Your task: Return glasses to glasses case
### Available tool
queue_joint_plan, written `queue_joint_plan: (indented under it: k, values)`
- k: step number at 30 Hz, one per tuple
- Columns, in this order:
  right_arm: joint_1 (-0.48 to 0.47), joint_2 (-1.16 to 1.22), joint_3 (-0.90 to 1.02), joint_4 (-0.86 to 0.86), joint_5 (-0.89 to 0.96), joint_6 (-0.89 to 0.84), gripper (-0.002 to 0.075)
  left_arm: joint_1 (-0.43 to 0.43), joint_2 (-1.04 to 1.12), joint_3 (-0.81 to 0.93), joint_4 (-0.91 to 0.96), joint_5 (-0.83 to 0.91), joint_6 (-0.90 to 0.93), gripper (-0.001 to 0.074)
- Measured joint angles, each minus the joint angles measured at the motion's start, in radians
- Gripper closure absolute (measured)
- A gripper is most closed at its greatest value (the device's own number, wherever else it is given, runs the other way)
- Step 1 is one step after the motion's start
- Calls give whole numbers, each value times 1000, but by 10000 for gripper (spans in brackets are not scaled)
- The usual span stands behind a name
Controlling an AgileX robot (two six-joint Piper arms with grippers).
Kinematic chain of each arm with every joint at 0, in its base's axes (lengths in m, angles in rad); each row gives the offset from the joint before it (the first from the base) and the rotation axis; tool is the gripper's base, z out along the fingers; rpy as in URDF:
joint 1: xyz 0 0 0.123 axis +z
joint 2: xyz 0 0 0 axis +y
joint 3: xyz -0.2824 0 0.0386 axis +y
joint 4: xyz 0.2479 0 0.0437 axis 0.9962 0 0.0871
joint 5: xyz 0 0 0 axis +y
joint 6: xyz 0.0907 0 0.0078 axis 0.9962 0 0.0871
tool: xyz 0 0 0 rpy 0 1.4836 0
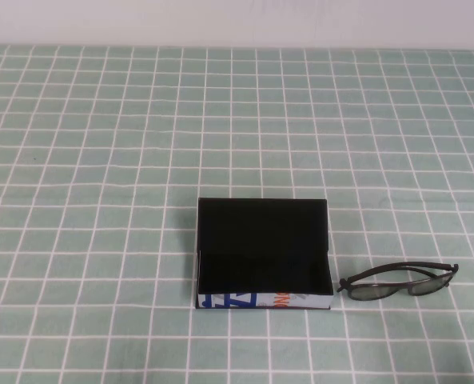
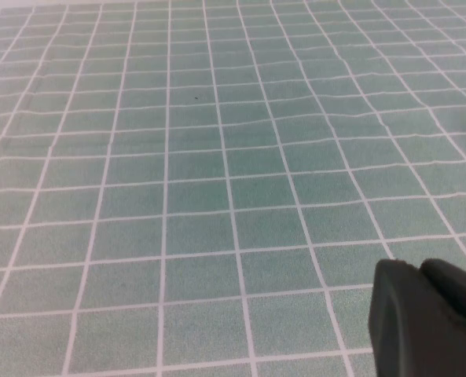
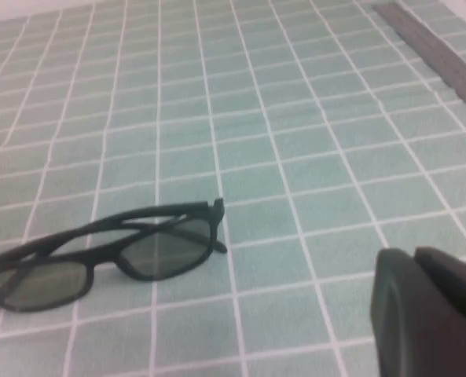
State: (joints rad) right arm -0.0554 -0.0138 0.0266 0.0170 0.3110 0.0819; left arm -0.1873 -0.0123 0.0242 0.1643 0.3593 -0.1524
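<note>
Item: slim dark-framed glasses (image 1: pixel 398 281) with tinted lenses, lying folded on the green white-gridded cloth of the bench (image 1: pixel 101 160), just beside the right end of the case, apart from it. Item: rectangular black glasses case (image 1: pixel 262 250), lid flipped open, black lining exposed, white printed side facing the robot. Step in hand, by judgement: none begun; pickup pending. Next move calls for the right gripper (image 3: pixel 429 314) to descend over the frame, nearest it. Left gripper (image 2: pixel 421 318): over bare cloth, away from both items. Fingers of either: fully shut; nothing held or touched.
</note>
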Motion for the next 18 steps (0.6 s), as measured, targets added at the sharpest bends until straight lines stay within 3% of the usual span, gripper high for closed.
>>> queue_joint_plan:
  k: [6, 18]
  values:
    - [0, 0, 0, 0, -24, 0, 737, 0, 0, 0, 0, 0, 0, 737]
    - [0, 0, 0, 2, -271, 0, 737, 2, 0, 0, 0, 0, 0, 737]
